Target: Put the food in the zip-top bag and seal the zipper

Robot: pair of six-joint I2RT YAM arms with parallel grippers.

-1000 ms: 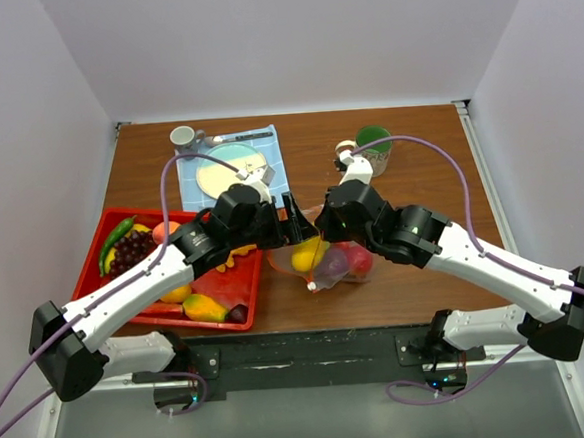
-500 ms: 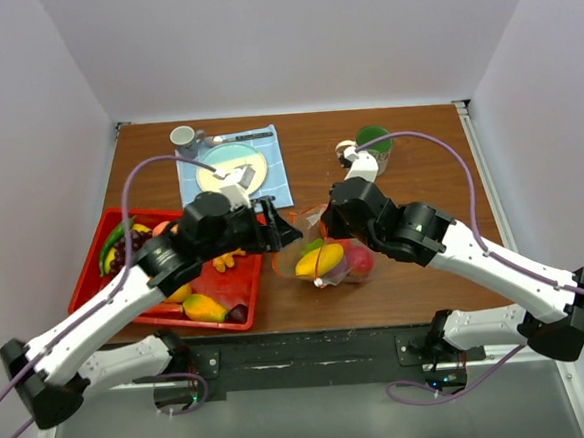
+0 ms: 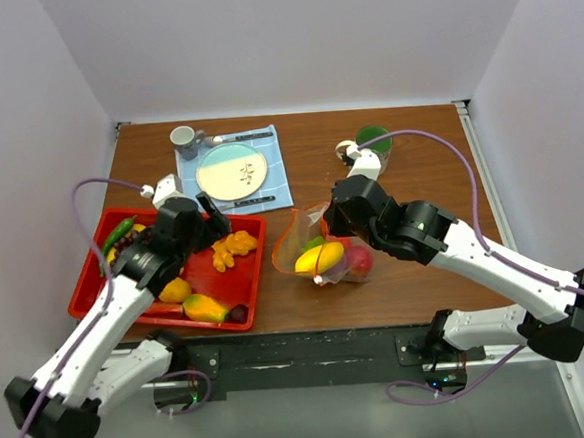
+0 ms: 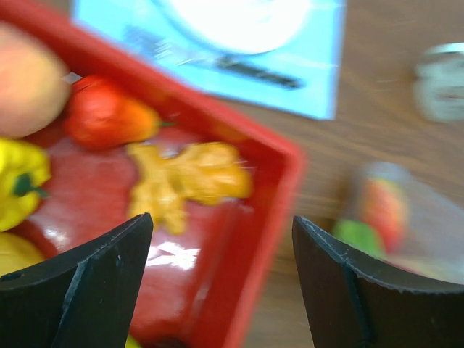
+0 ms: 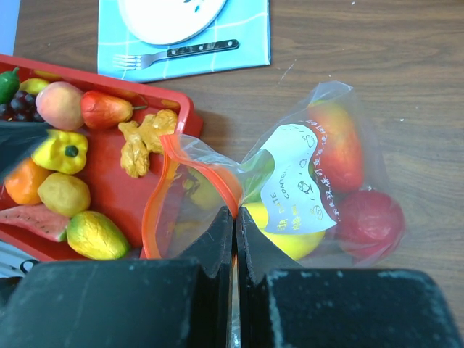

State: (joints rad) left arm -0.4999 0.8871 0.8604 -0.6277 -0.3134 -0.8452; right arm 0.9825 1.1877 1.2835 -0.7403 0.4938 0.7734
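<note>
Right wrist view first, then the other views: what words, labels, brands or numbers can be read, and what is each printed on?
"CON...": the start of a line of dark capitals on the white label stuck to the clear plastic zip-top bag; the remaining letters and the small drawings around them are too small to read.
Small dark marks on the white round plate: too small to read.
No other text shows in any view.

Probably a lab: white booth walls (image 3: 289, 39) enclosing a wooden table (image 3: 421, 135).
</note>
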